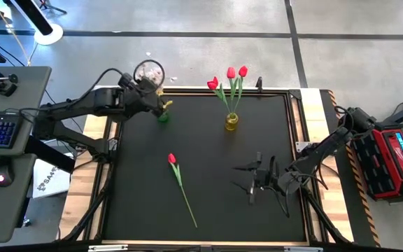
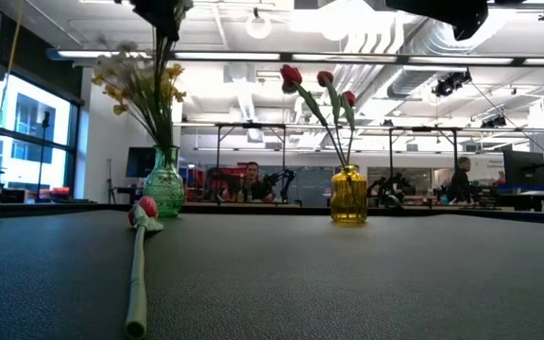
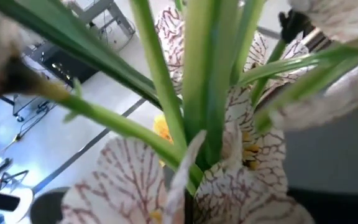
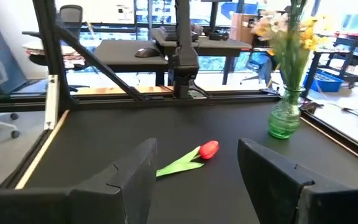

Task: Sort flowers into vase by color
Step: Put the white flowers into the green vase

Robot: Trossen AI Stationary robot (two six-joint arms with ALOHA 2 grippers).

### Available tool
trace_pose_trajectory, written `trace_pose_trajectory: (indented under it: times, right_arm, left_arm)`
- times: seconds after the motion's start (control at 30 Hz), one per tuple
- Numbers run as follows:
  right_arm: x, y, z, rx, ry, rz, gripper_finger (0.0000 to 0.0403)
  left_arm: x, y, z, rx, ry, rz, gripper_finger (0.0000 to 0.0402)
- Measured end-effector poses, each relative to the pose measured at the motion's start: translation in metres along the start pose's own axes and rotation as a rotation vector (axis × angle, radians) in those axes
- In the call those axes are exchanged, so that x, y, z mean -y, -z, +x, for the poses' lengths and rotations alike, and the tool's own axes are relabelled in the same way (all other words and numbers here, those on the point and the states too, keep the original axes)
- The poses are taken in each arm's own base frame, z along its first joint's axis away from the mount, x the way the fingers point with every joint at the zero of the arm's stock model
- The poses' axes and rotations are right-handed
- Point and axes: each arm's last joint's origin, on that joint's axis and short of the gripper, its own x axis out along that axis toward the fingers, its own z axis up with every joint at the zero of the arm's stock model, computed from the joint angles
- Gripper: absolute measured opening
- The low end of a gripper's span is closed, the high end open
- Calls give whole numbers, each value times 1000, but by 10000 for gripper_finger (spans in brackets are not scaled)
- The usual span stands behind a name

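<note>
On the black table mat (image 1: 138,182) the nearest thing is a single red artificial tulip (image 1: 172,159) on a thin green stem, lying flat and free, near the middle; the right gripper (image 1: 254,183) rests low beside it with fingers spread wide and empty, facing the bloom; judging by this, picking up that tulip is the step at hand, calling for a forward reach and a close on the stem. Farther back, three red tulips stand in the yellow glass vase (image 1: 231,122); the left gripper (image 1: 154,96) hovers over the green glass vase (image 1: 163,116) among pale and yellow blossoms, its grip unreadable.
</note>
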Motion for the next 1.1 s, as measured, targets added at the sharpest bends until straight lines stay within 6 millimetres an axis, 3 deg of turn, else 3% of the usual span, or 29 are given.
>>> trace_pose_trajectory:
  times: [0.57, 0.67, 0.9, 1.1]
  right_arm:
    - [0, 0, 0, -1, -13, 35, 216]
    - [0, 0, 0, -1, -14, 46, 216]
    - [0, 0, 0, -1, -14, 50, 216]
    - [-1, 0, 0, 0, -22, 52, 216]
  left_arm:
    - [25, 26, 29, -27, -1, -44, 7]
    - [25, 32, 37, -80, 48, -65, 35]
    - [16, 36, 52, -157, 78, -95, 144]
    - [4, 22, 50, -151, 139, -106, 208]
